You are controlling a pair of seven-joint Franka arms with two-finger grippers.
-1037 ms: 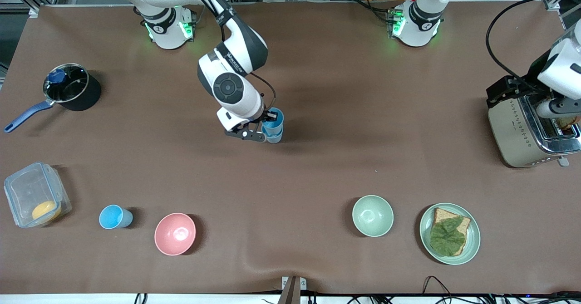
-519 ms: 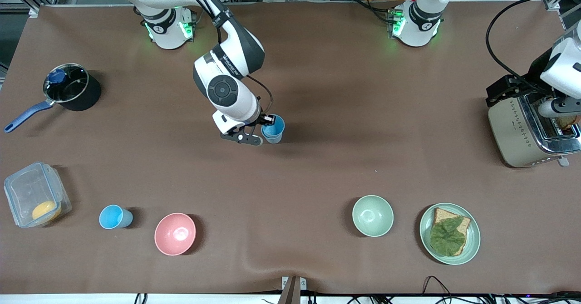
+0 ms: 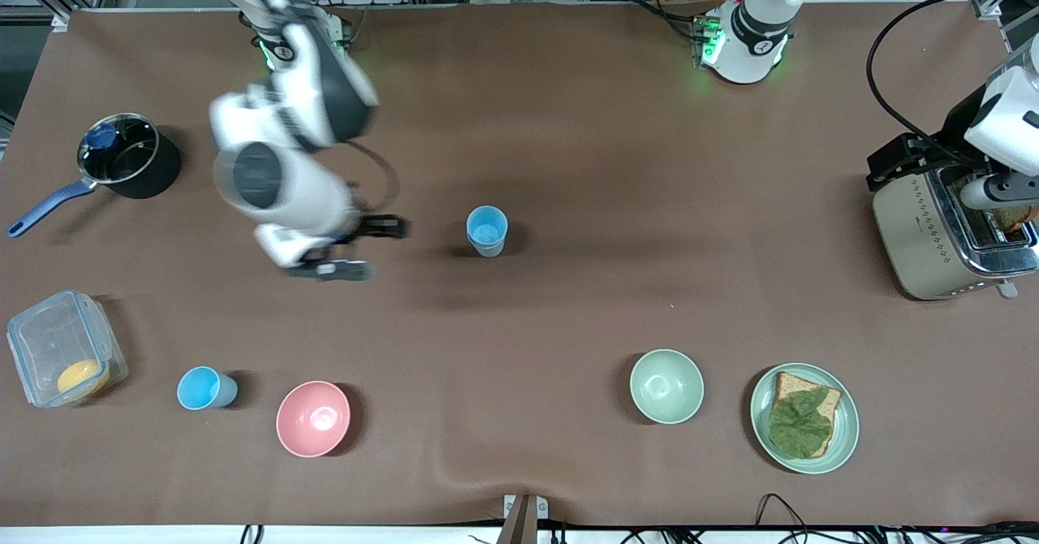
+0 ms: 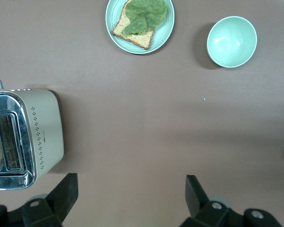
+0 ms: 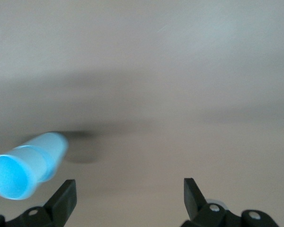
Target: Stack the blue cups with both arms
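Standing upright, tapered matt blue cups (image 3: 487, 230) nest mid-table.

Matt plastic cup (image 3: 487, 230) — shiny metal toaster (image 3: 946, 231).

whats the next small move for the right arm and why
Probably carry the right pincer on toward the lone sky blue cup beside the pink bowl. The pincer is open and empty, off to the side of the stacked blue cups standing mid-table, so that third cup looks like what remains. The left pincer waits, open, by the toaster.
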